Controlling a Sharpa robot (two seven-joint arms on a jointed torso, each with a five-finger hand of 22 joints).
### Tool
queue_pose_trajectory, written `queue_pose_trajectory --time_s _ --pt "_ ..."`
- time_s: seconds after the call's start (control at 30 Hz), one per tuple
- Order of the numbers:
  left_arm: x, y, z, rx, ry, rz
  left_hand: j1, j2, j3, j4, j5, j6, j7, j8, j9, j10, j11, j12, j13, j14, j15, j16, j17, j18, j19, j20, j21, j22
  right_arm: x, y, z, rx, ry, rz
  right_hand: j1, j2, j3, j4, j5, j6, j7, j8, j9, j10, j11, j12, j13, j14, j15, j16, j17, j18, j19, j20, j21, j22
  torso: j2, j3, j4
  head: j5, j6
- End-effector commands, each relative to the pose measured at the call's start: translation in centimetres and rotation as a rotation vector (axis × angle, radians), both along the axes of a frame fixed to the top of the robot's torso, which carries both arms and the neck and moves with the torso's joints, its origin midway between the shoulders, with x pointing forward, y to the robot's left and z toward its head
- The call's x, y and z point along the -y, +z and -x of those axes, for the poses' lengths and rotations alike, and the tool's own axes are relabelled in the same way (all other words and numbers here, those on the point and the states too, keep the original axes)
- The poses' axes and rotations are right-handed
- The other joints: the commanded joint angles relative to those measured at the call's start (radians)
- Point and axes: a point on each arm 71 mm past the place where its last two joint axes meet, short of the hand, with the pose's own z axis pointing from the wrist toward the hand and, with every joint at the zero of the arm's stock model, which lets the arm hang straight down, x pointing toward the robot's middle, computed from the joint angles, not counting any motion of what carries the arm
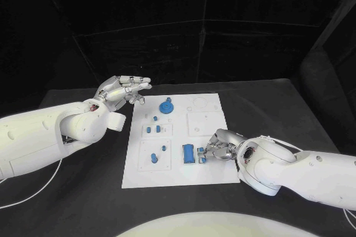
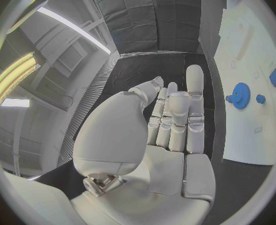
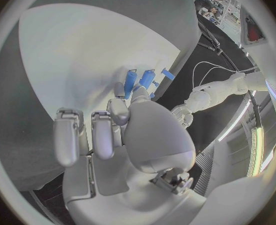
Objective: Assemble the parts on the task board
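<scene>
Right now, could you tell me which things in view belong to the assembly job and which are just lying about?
Job: board; blue gear; small blue parts; blue block by the right robot hand.

Lying about: white cable by the left arm; the black table just carries everything.

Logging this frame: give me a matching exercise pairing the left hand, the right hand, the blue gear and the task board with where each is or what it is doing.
Things:
1. left hand
2. right hand
3. blue gear
4. task board

States:
A. white plate lying on the black table
B. fingers down at a blue part near the board's near right
C. raised off the board's far left corner, holding nothing
D. standing at the board's far end

Pairs: 1-C, 2-B, 3-D, 4-A
</scene>
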Motion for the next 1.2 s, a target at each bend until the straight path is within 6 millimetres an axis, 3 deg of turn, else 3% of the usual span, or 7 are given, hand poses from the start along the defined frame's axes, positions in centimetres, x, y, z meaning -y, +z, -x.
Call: queue_pose_trajectory --time_s 0.03,0.13,0.37,0.6,0.8,1.0,1.2 --pt "0.1 0.1 0.0 0.003 -0.012 0.008 -0.009 -0.003 -0.004 -0.001 0.003 -0.006 -0.003 0.005 -0.001 -0.008 0.000 0.004 0.000 -0.005 -0.002 -0.004 -0.001 0.014 -0.002 0.002 -0.004 -0.001 0.0 0.0 0.0 0.000 0.000 0.008 -0.049 0.002 -0.025 0.000 -0.110 -0.003 0.012 -0.006 0.002 0.002 0.003 -0.010 -0.005 0.071 0.000 -0.001 0.116 -0.006 0.034 -0.001 -0.002 0.182 0.000 0.0002 -0.0008 0.000 0.000" --pt "0.1 0.1 0.0 0.003 -0.011 0.008 -0.009 -0.003 -0.004 -0.001 0.003 -0.006 -0.003 0.005 -0.001 -0.008 0.000 0.004 0.000 -0.005 -0.002 -0.004 -0.001 0.014 -0.002 0.002 -0.004 -0.001 -0.1 0.0 -0.1 0.005 -0.001 0.002 -0.094 0.006 -0.050 0.001 -0.222 -0.009 0.013 -0.007 0.007 -0.001 0.005 -0.018 -0.009 0.070 0.001 -0.004 0.111 -0.005 0.033 0.001 -0.004 0.180 -0.001 0.0006 -0.0009 -0.001 0.001" --pt "0.1 0.1 0.0 0.001 -0.009 0.005 -0.008 -0.003 -0.004 -0.002 0.003 -0.007 -0.003 0.005 -0.001 -0.009 0.000 0.005 0.000 -0.005 -0.001 -0.005 -0.002 0.014 -0.002 0.003 -0.004 -0.002 -0.2 0.0 -0.1 0.006 0.006 -0.014 -0.143 0.000 -0.078 0.003 -0.298 -0.018 0.015 -0.010 0.016 -0.011 0.007 -0.042 -0.023 0.068 0.002 -0.012 0.101 -0.003 0.027 0.003 -0.010 0.173 0.000 0.0003 -0.0011 0.000 0.002" --pt "0.0 0.1 0.0 0.001 -0.007 0.005 -0.008 -0.003 -0.004 -0.002 0.003 -0.007 -0.003 0.005 -0.001 -0.009 0.000 0.005 0.000 -0.005 -0.001 -0.005 -0.002 0.014 -0.002 0.003 -0.004 -0.002 0.1 0.0 0.0 0.003 0.004 -0.011 -0.141 0.004 -0.076 0.000 -0.290 -0.021 0.016 -0.010 0.018 -0.014 0.008 -0.049 -0.028 0.067 0.003 -0.015 0.096 -0.002 0.024 0.003 -0.012 0.170 -0.001 0.0001 -0.0011 -0.002 0.002" --pt "0.0 0.1 0.1 0.001 -0.007 0.005 -0.008 -0.003 -0.004 -0.002 0.003 -0.007 -0.003 0.005 -0.001 -0.009 0.000 0.005 0.000 -0.005 -0.001 -0.005 -0.002 0.014 -0.002 0.003 -0.004 -0.002 0.6 0.2 0.1 0.011 0.015 -0.017 -0.051 0.008 -0.055 -0.036 -0.249 -0.032 0.019 -0.012 0.027 -0.018 0.010 -0.054 -0.029 0.066 0.004 -0.019 0.092 -0.001 0.021 0.004 -0.016 0.167 -0.002 0.0003 -0.0012 -0.002 0.004" --pt "-0.1 0.1 0.0 0.003 -0.004 0.005 -0.008 -0.003 -0.004 -0.002 0.003 -0.007 -0.003 0.005 -0.001 -0.009 0.000 0.005 0.000 -0.005 -0.001 -0.005 -0.002 0.014 -0.002 0.003 -0.004 -0.002 1.1 0.7 0.1 0.046 0.026 -0.107 0.001 -0.004 -0.051 -0.062 -0.205 -0.084 0.038 -0.038 0.021 -0.035 0.024 -0.085 -0.050 0.060 0.014 -0.038 0.065 0.006 -0.002 0.011 -0.038 0.142 -0.004 0.0007 -0.0013 0.000 0.010" --pt "-0.4 0.0 0.0 0.026 0.034 0.001 -0.010 -0.002 -0.005 -0.001 0.003 -0.006 -0.002 0.006 -0.001 -0.009 0.000 0.007 0.000 -0.006 -0.001 -0.005 -0.003 0.014 -0.002 0.003 -0.005 -0.002 1.5 1.6 -1.1 0.018 0.028 -0.416 0.103 0.020 -0.036 -0.102 -0.150 -0.156 0.064 -0.072 0.014 -0.198 0.047 -0.481 -0.342 -0.016 0.034 -0.268 -0.224 0.072 -0.201 0.031 -0.252 -0.097 -0.017 -0.0011 -0.0025 -0.007 0.027"
